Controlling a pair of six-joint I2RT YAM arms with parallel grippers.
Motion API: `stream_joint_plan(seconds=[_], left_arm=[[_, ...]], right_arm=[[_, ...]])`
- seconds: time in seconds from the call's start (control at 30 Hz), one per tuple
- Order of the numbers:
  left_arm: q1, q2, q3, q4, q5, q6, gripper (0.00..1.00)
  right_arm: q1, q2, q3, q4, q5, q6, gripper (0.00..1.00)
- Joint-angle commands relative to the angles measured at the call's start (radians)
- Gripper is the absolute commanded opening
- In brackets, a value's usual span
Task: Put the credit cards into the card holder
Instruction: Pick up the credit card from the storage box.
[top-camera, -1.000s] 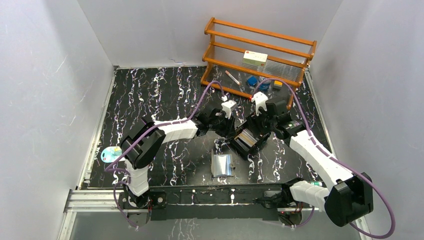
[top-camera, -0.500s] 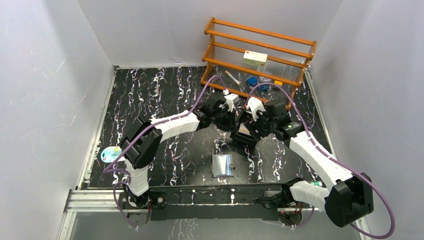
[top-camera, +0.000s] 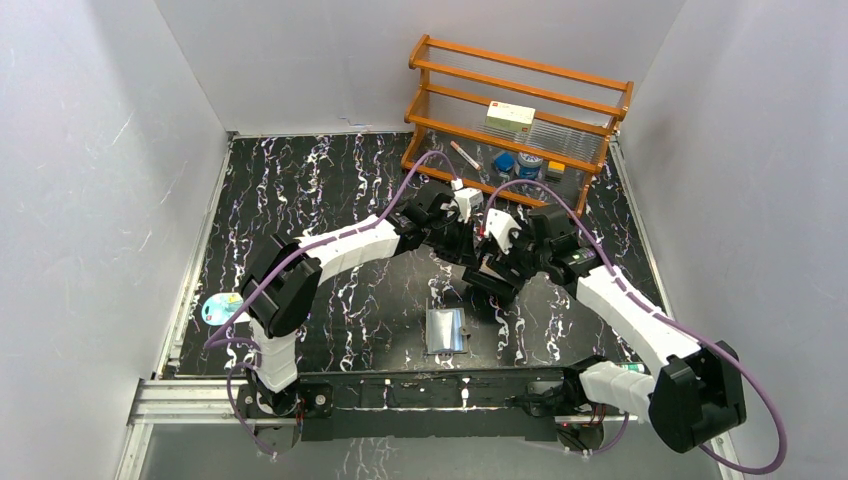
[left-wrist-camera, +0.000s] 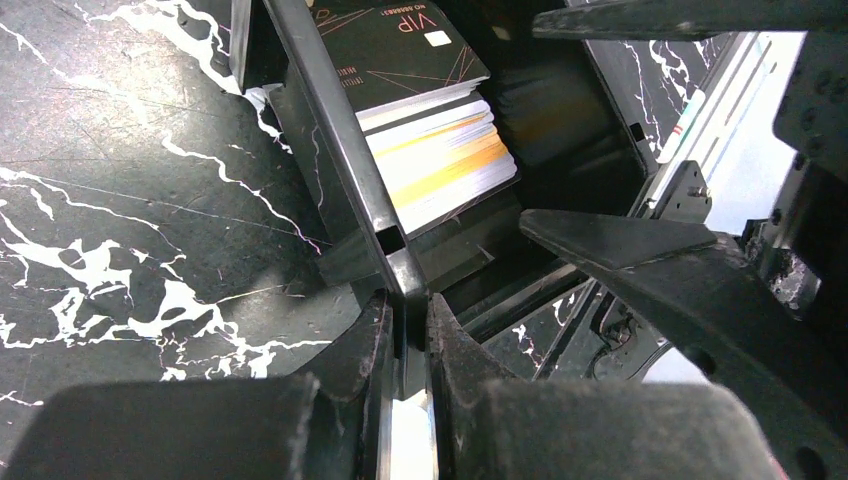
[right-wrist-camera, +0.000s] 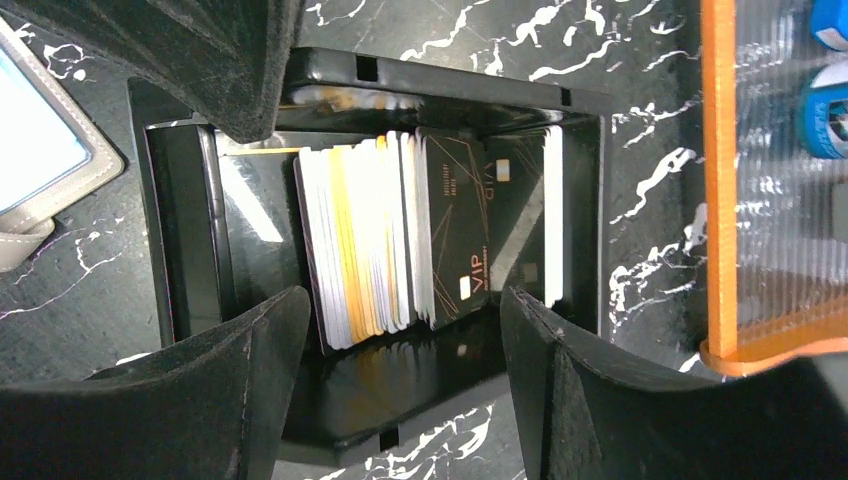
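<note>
The left claw (left-wrist-camera: 405, 340) is pinched on the thin upright wall of a glossy black plastic tray (left-wrist-camera: 330, 150); this is shown only by its wrist camera. Thin plastic credit cards (right-wrist-camera: 365, 250), white with orange edges, are stacked on edge inside the tray. "VIP" is read on a black card (right-wrist-camera: 455, 240). The right claw (right-wrist-camera: 400, 340) is held spread above the tray. The grey fold-over card holder (top-camera: 445, 330) is laid open by the near edge of the marble-patterned surface (top-camera: 300, 190).

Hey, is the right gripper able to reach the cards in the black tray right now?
Likely yes: the right gripper hangs open directly over the credit cards, nothing between them; the left gripper clamps the wall of the black tray, off to one side.
</note>
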Motion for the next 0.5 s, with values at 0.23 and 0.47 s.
stream_joint_plan(seconds=[0.23, 0.47], left_arm=[[0.008, -0.087, 0.010, 0.095, 0.125, 0.007, 0.00], [0.026, -0.095, -0.023, 0.154, 0.180, -0.034, 0.00]], right_arm=[[0.013, 0.155, 0.075, -0.043, -0.098, -0.103, 0.80], [0.048, 0.238, 0.062, 0.021, 0.040, -0.061, 0.78]])
